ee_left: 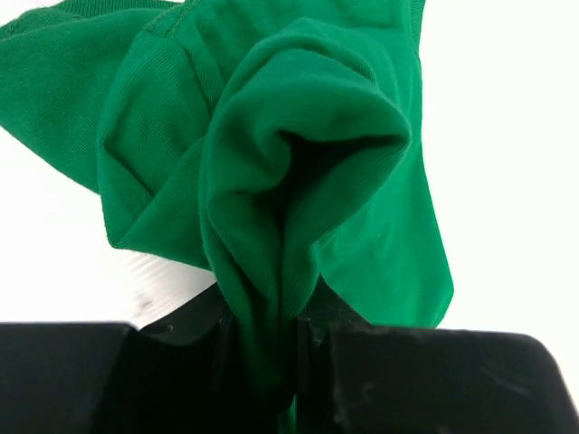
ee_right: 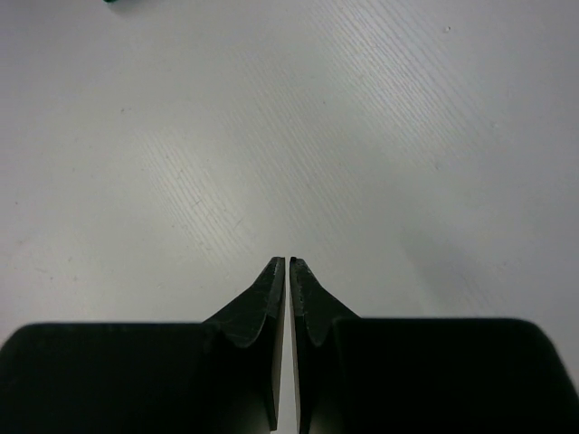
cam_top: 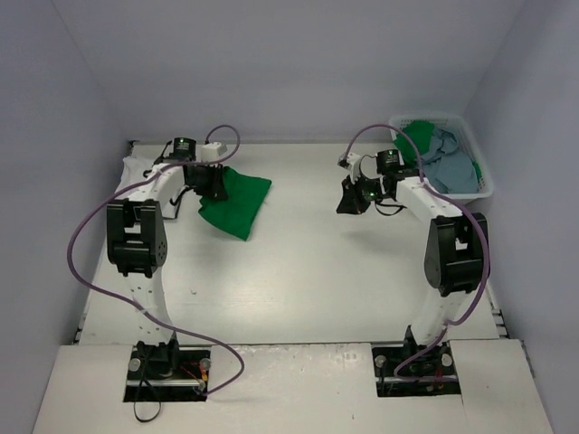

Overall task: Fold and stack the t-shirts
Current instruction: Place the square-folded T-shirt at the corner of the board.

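A bright green t-shirt (cam_top: 237, 201) hangs bunched at the back left of the table, its lower part trailing on the surface. My left gripper (cam_top: 213, 183) is shut on a gathered fold of it; in the left wrist view the green cloth (ee_left: 298, 181) runs down between the two black fingers (ee_left: 222, 353). My right gripper (cam_top: 352, 201) hovers over bare table at the back right, shut with nothing in it (ee_right: 288, 264). More t-shirts, a dusty blue-grey one (cam_top: 450, 167) and a green one (cam_top: 418, 136), lie heaped in the basket. White cloth (cam_top: 137, 170) lies at the far left edge behind the left arm.
A white slotted plastic basket (cam_top: 486, 183) stands at the back right corner, just right of the right arm. Walls close in the table on the left, back and right. Purple cables loop off both arms.
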You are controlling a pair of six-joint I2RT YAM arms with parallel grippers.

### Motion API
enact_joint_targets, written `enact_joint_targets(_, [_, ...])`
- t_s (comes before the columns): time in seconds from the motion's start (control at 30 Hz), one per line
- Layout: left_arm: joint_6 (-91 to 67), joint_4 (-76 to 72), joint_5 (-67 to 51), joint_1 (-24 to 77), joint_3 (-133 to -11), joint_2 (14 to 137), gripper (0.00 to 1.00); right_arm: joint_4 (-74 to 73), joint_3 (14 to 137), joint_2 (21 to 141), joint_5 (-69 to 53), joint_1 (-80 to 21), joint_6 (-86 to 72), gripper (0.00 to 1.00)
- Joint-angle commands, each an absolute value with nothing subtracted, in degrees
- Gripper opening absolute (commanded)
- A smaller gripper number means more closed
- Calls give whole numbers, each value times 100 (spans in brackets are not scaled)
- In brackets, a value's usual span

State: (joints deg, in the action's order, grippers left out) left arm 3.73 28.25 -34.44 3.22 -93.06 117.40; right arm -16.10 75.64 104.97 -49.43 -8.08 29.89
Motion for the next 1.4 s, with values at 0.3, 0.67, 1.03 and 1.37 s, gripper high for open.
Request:
enact_joint_targets(0.3, [1239, 3454, -2663, -334, -10519, 11065, 0, -1600, 7392, 9940, -5273, -756, 3085, 2])
enact_joint_targets(0.67, [1072, 3893, -2979, -747, -11452, 11267, 0, -1573, 7330, 9967, -5414, -686, 3103, 2])
enact_joint_targets(1.03, [1529, 4359, -2936, -1283, -12050, 11584, 0, -1573, 7348, 10072, -5467, -686, 3059, 2])
enact_joint_targets(1.37, [1951, 4816, -2971, -1714, -12620, 12268, 0, -1582, 7392, 10125, -5502, -686, 2988, 2])
